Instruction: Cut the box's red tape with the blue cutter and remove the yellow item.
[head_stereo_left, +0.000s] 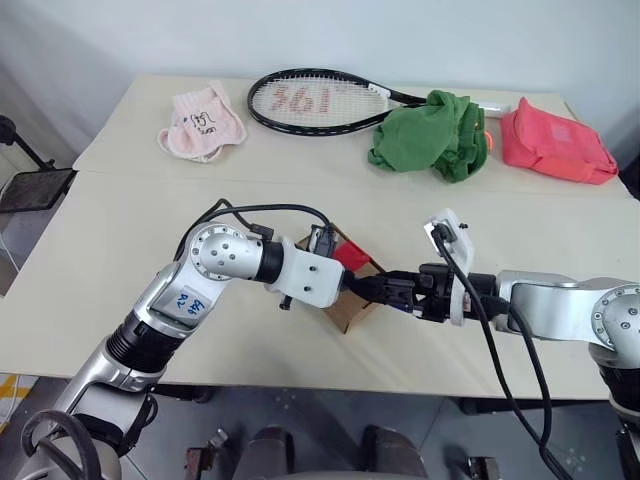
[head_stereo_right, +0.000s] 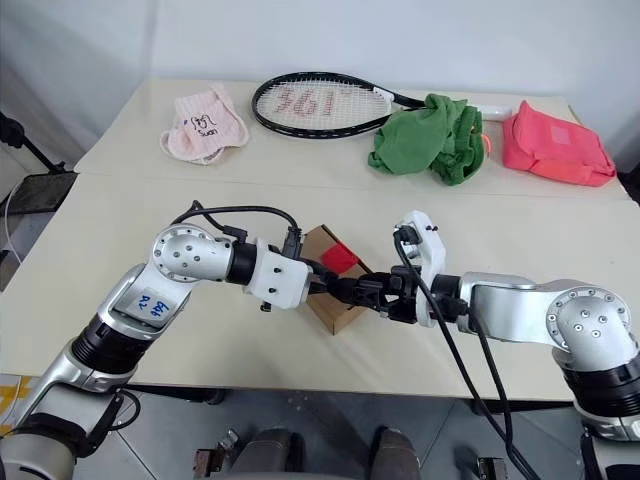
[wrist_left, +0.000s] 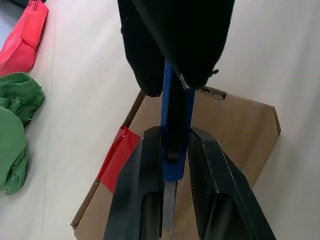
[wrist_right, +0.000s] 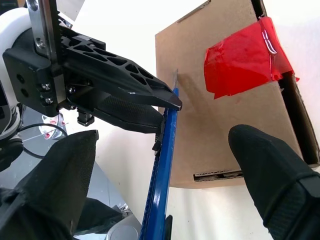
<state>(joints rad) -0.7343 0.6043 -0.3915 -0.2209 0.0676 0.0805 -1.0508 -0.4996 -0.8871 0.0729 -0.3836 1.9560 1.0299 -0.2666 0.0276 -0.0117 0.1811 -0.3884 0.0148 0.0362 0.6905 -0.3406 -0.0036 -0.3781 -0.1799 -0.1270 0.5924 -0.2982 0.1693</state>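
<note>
The brown cardboard box (head_stereo_right: 338, 305) lies on the table near the front edge. The red tape (wrist_right: 244, 61) sits across its flap seam, part peeled and crumpled. My left gripper (wrist_left: 175, 136) is shut on the blue cutter (wrist_left: 178, 102), whose metal blade (wrist_left: 169, 206) shows between the fingers, just above the box top. My right gripper (wrist_right: 162, 145) faces the left one. It is open wide, with the cutter's handle passing between its fingers (wrist_right: 272, 172) without touching them. The yellow item shows beside the green cloth.
At the back of the table lie a pink cloth (head_stereo_left: 203, 125), a tennis racket (head_stereo_left: 318, 100), a green cloth (head_stereo_left: 432, 135) and a coral-pink pouch (head_stereo_left: 555, 145). Black cables (head_stereo_left: 500, 370) hang from both wrists. The table's front edge (head_stereo_left: 300, 385) runs just below the box.
</note>
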